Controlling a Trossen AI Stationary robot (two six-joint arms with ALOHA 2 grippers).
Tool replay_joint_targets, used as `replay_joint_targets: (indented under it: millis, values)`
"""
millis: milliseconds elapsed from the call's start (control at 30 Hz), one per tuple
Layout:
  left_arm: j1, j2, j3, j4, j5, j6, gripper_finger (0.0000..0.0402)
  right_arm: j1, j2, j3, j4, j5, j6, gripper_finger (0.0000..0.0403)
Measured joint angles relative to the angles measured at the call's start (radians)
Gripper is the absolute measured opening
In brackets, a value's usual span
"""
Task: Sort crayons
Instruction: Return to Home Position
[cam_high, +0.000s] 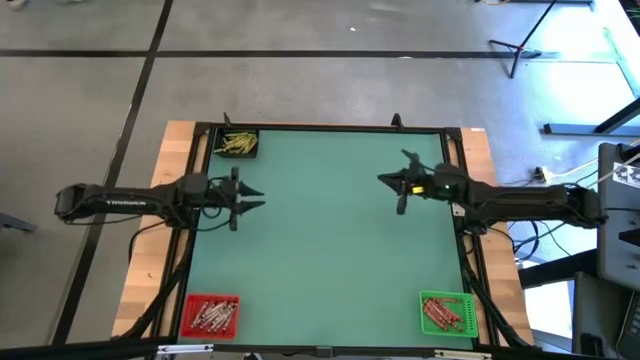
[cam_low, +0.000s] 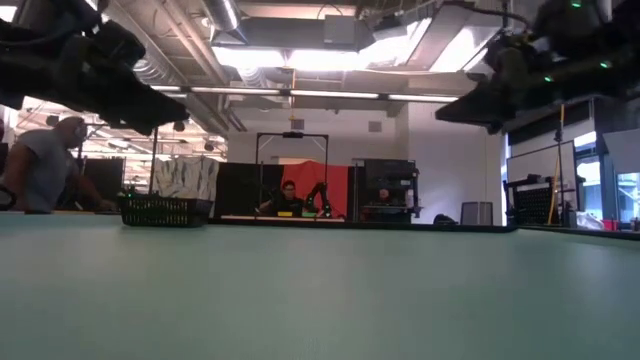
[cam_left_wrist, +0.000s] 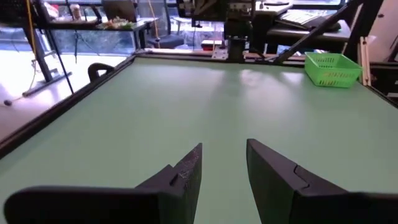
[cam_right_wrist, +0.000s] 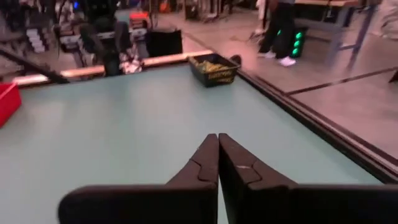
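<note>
While hovering over the green mat, left gripper: jaws a bit apart, empty.
right gripper: pinched together, empty too.
crayons: piled in black bin, red bin, green bin out at the corners, well apart from both; black one nearest left arm.

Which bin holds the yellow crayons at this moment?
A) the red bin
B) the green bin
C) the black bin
C: the high view shows the yellow crayons piled inside the black bin, and the right wrist view shows the same pile in that dark bin.
</note>
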Motion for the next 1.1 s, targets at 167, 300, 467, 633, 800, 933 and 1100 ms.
replay_joint_targets:
  millis: [167, 300, 467, 633, 800, 933, 1100]
  values:
    - [-0.069, -0.052, -0.001, -0.045, -0.071, 0.032, 0.0109, 0.0, -0.157, -0.113, 0.01, 0.056, 0.047, 0.0003]
    - [-0.095, -0.119, -0.038, -0.04, -0.069, 0.044, 0.0109, 0.0, -0.288, -0.174, 0.004, 0.087, 0.064, 0.0003]
    - [-0.096, -0.229, -0.074, -0.113, -0.063, 0.034, 0.0109, 0.001, -0.433, -0.222, -0.036, 0.088, 0.076, 0.0003]
    - [-0.096, -0.335, -0.074, -0.176, -0.053, 0.04, 0.0109, 0.001, -0.553, -0.229, -0.192, 0.089, 0.076, 0.0003]
    - [-0.096, -0.411, -0.074, -0.191, -0.022, 0.069, 0.0109, 0.001, -0.662, -0.229, -0.339, 0.089, 0.073, 0.0003]
    - [-0.096, -0.425, -0.074, -0.192, -0.026, 0.087, 0.0109, 0.001, -0.736, -0.229, -0.392, 0.078, 0.049, 0.0003]
    - [-0.095, -0.425, -0.074, -0.192, -0.026, 0.037, 0.0109, 0.001, -0.764, -0.228, -0.41, -0.014, 0.048, 0.0003]
